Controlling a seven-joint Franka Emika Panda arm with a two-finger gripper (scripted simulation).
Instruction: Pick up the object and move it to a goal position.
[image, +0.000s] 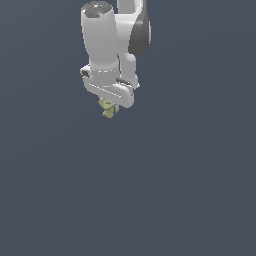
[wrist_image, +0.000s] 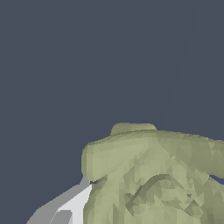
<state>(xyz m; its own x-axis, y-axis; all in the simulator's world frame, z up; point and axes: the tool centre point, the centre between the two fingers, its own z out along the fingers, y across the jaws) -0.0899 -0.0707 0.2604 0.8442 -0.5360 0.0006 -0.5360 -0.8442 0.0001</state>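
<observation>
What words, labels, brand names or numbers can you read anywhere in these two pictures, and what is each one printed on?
None: no text, number or sign is readable in either view.
The white gripper and arm show plain shells with no marking.
The olive-green object under the gripper has a bare, lumpy surface, seen close up in the wrist view, with no label.
The dark background is blank.

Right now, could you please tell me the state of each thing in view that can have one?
Gripper: shut on the olive-green lumpy object, pointing down.
Olive-green lumpy object: held at the gripper's tip, filling much of the wrist view; whether it is off the surface cannot be told.
Arm: upright above the gripper.
</observation>
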